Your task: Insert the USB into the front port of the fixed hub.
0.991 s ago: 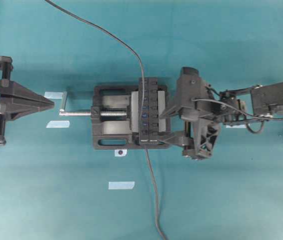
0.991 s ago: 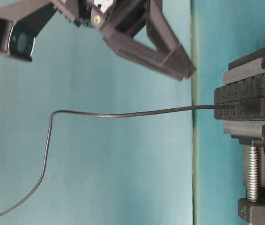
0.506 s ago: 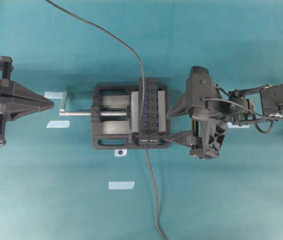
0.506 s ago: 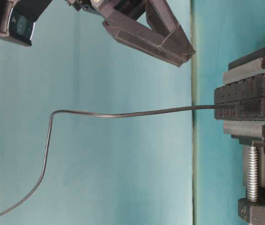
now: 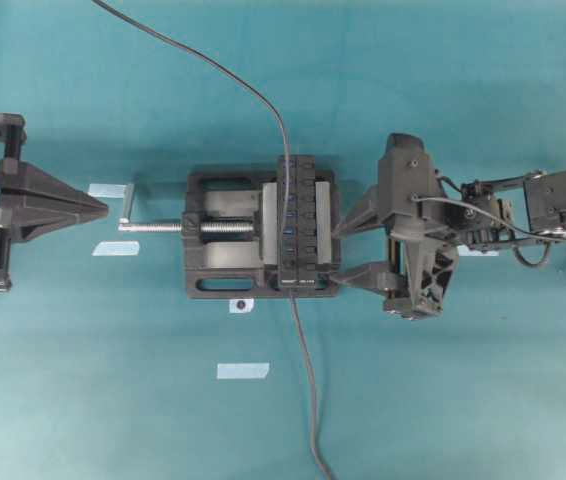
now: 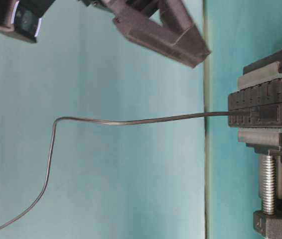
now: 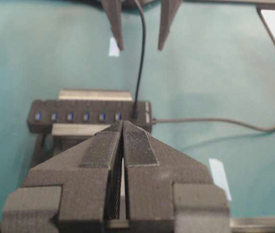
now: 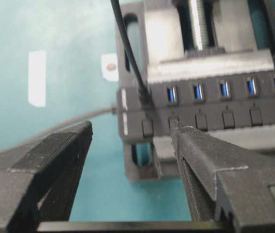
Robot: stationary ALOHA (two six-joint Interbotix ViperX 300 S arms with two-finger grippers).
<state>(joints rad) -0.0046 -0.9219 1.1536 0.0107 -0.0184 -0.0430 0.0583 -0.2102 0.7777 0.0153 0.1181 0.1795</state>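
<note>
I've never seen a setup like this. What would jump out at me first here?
Probably the black vise at the middle of the teal table, clamping a long USB hub with a row of blue ports. A thin cable's USB plug sits in the port at one end. The right gripper hangs open just beside the hub, while the left gripper waits shut at the far left.

You can't read the tiny white print on the fixed hub point(image 5: 298, 222). The USB point(image 8: 145, 97) cable runs off the top edge. The vise point(image 6: 275, 144) is cut off on the right.
</note>
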